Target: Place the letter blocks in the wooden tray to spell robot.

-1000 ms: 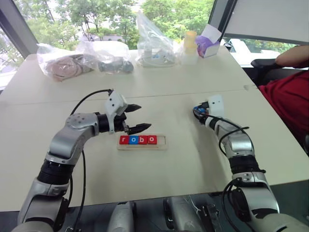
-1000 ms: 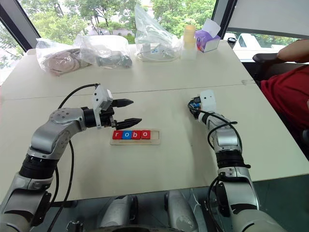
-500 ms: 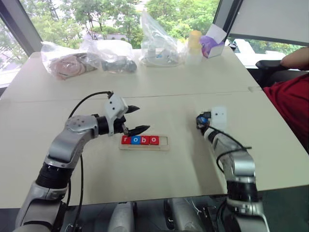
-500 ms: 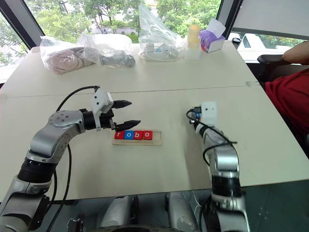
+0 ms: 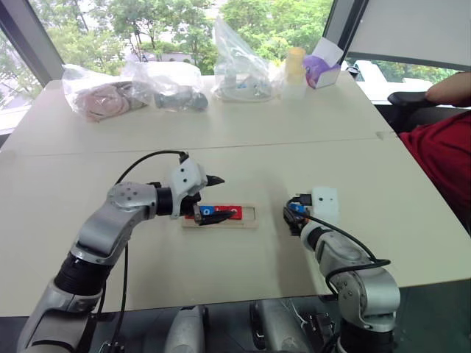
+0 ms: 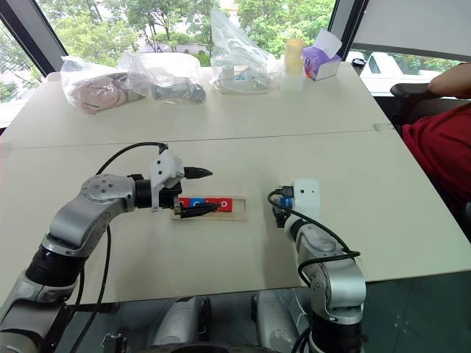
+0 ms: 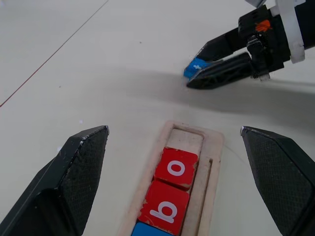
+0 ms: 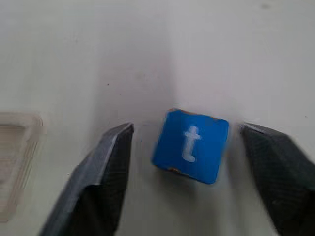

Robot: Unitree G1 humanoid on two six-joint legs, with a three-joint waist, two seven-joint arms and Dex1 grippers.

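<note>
Tray (image 5: 249, 218) of light wood lies mid-table holding blocks r, o, b, o; its end slot nearest the right arm is bare. Left gripper (image 5: 215, 198) hovers over the tray, fingers spread wide. Right gripper (image 8: 187, 167) stands open, its fingers either side of the blue t block (image 8: 191, 145), which rests on the table (image 5: 221, 125) beside the tray.

The wooden tray (image 7: 212, 162) is pale matt wood (smooth-rimmed), the letter blocks (image 7: 176, 168) glossy.
</note>
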